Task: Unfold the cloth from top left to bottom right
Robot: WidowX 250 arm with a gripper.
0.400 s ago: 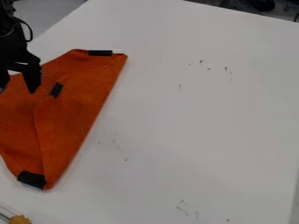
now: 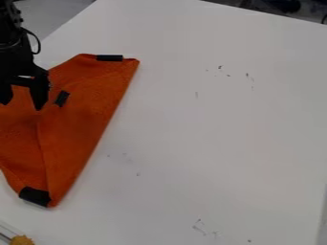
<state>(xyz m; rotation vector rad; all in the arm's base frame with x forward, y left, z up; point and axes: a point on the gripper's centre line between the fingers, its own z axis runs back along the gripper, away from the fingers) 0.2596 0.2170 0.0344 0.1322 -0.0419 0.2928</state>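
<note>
Creased, angular orange fabric cloth, 9 o'clock on white counter | black rectangular strip, cloth's 1 o'clock edge | black two-finger gripper, cloth's 10 o'clock, fingers apart

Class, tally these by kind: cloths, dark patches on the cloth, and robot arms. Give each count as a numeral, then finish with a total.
Orange cloth: 1
Dark patches on it: 3
Robot arm: 1
Total: 5
</note>
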